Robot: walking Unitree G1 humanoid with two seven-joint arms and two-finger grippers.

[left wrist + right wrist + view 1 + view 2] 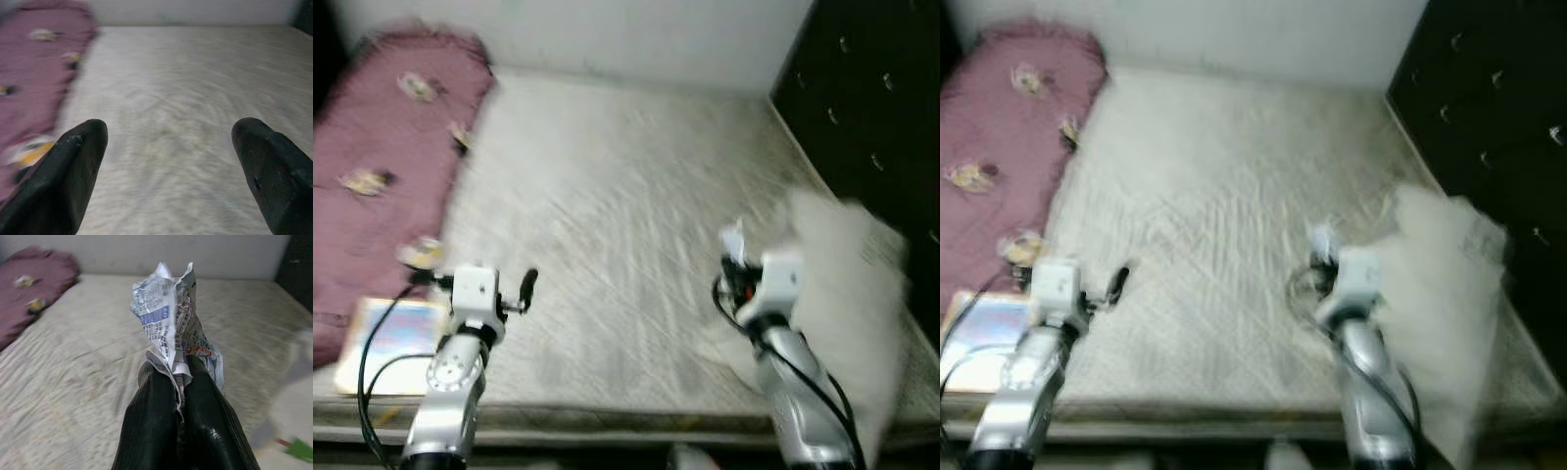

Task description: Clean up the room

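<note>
My right gripper [178, 369] is shut on a crumpled piece of printed paper [168, 318], which sticks up past the fingertips. In the left eye view the paper [732, 238] is held well above the right part of a cream mattress [607, 196], beside a fluffy white pillow [847, 294]. My left gripper [168, 142] is open with nothing between its fingers. It hovers over the front left of the mattress. The frames are blurred.
A maroon quilt [382, 166] with small yellow and black prints lies along the left side of the bed. A colourful flat book [391, 343] rests at the front left corner. A black tufted headboard [871, 98] stands at the right. A small green leaf design shows on the white pillow.
</note>
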